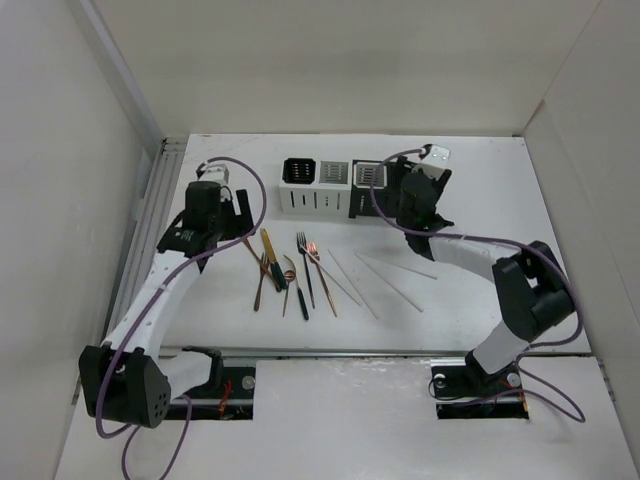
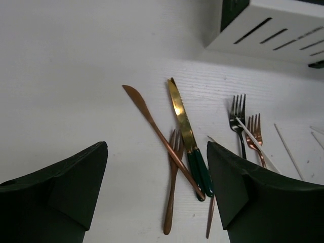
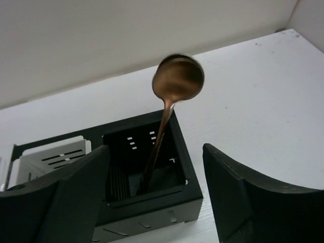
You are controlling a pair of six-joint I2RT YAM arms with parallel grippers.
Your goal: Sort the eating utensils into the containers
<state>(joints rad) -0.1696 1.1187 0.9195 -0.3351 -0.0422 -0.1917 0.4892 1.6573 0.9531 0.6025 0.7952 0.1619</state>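
Note:
The containers (image 1: 316, 200) stand in a row at the back. In the right wrist view a copper spoon (image 3: 178, 78) stands bowl-up in the end black caddy (image 3: 195, 174). My right gripper (image 3: 155, 147) is open around it, touching nothing, and hovers over that caddy in the top view (image 1: 425, 195). My left gripper (image 2: 157, 147) is open and empty above a copper knife (image 2: 152, 121). The knife crosses a copper fork (image 2: 172, 187) beside a gold knife (image 2: 179, 114) with a dark green handle. A dark fork (image 2: 237, 114) and another copper fork (image 2: 254, 132) lie to the right.
White sticks (image 1: 390, 280) lie on the table right of the utensil pile (image 1: 290, 270). A white caddy (image 2: 273, 30) is at the far right of the left wrist view. Walls enclose the table on both sides and at the back. Purple cables loop over both arms.

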